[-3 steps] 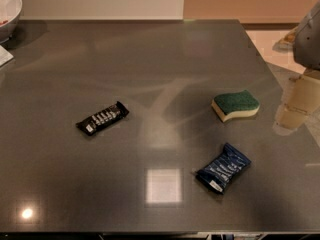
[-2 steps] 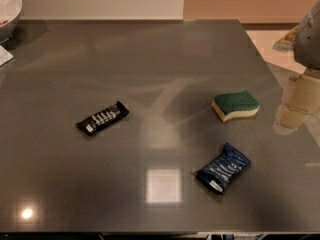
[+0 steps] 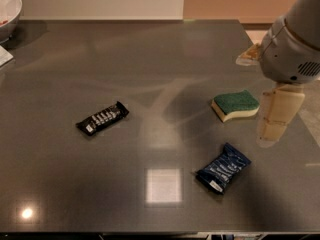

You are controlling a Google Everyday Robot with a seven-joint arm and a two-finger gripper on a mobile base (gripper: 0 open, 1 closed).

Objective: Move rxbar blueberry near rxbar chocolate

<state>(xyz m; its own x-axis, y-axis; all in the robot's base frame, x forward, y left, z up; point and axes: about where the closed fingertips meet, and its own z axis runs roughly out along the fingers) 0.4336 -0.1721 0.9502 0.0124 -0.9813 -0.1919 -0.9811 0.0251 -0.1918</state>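
Gripper (image 3: 272,129) over the right edge of the counter (image 3: 150,59), about midway between back and front, hanging below a bulky grey wrist housing (image 3: 292,54) and pointing down at the surface. Fully open; nothing seen held in it. Arm slanting in from beyond the back-right corner. Just inward from the gripper, a green-and-yellow sponge (image 3: 235,105), close but apart from it. Toward the front edge and a little inward from the gripper, the rxbar blueberry (image 3: 223,168), flat on the surface, nearest the front-right corner, touching neither sponge nor gripper. Long axis on a diagonal, from its front-left end to its back-right end, so roughly aimed at the gripper. Well apart across the counter, toward the left edge at about mid-depth, the rxbar chocolate (image 3: 102,118), also flat, on a shallower diagonal of the same lean. Bare grey surface between the two bars. Far off in the back-left corner, the rim of a white bowl (image 3: 9,9). Probably the approach step, with nothing grasped yet. Likely calls for a short reach forward and inward, a descent over the blue wrapper, and a wrist turn to close across the narrow width rather than along the diagonal; then a long carry leftward. Worth minding the sponge beside the path.
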